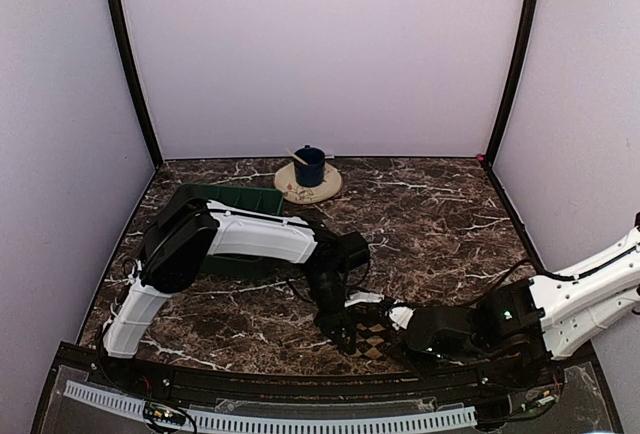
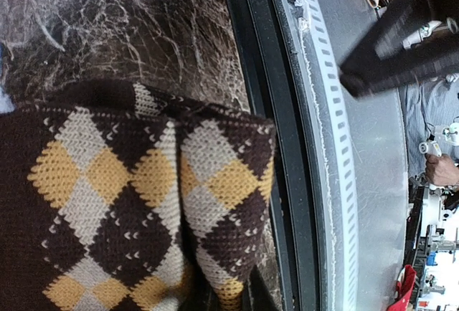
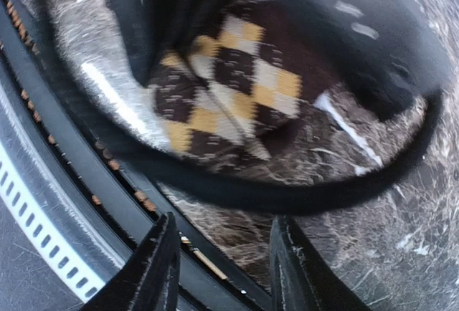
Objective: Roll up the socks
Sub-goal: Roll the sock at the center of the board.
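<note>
Showing a brown, cream and yellow diamond-patterned knit sock point(image 1: 372, 338) folded at the near edge of the dark marbled desk point(image 1: 440, 214). The left gripper point(image 1: 345, 329) has its fingers closed over the sock; the right gripper point(image 3: 224, 225) has its fingers parted and empty.

You've got an argyle sock point(image 1: 372, 337) down front: dark brown knit with mustard-yellow and cream diamonds, plus tiny cream flecks across the brown ones. The table point(image 1: 440, 219) is dark brown marble-look with white veins all over. At the back you'll spot a navy blue mug point(image 1: 309, 166) on a tan plate point(image 1: 328, 190) with a few darker marks, and a dark green bin point(image 1: 235, 199). Your left arm point(image 1: 260, 239) and right arm point(image 1: 585, 299) are white shells with black joints, and the right one shows a little green light point(image 1: 508, 315). The walls point(image 1: 320, 54) are pale lilac-white, the corner posts point(image 1: 130, 64) are black, and the slotted strip point(image 1: 300, 419) is white.
</note>
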Available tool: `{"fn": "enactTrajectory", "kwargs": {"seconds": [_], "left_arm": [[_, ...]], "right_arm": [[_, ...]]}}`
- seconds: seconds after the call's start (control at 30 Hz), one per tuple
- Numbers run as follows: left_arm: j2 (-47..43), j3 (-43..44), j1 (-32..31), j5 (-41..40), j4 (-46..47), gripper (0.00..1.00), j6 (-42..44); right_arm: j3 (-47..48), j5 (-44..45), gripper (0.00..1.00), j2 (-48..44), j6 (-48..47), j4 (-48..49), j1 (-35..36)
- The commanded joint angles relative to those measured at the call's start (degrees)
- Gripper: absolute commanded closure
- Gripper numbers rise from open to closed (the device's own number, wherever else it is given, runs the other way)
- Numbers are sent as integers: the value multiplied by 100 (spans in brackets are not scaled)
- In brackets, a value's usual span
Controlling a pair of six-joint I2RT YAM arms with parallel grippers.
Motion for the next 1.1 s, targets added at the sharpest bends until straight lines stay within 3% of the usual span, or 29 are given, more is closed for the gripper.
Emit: {"fn": "enactTrajectory", "kwargs": {"seconds": [0.0, 0.5, 1.07], "left_arm": [[399, -133, 42, -756, -347, 91, 13], [424, -107, 44, -659, -377, 88, 40], [460, -73, 44, -637, -391, 87, 57]], "right_arm": [[383, 318, 57, 337, -433, 127, 349], [954, 653, 48, 1555, -1814, 354, 459], [904, 386, 53, 1919, -2493, 726, 35]]}}
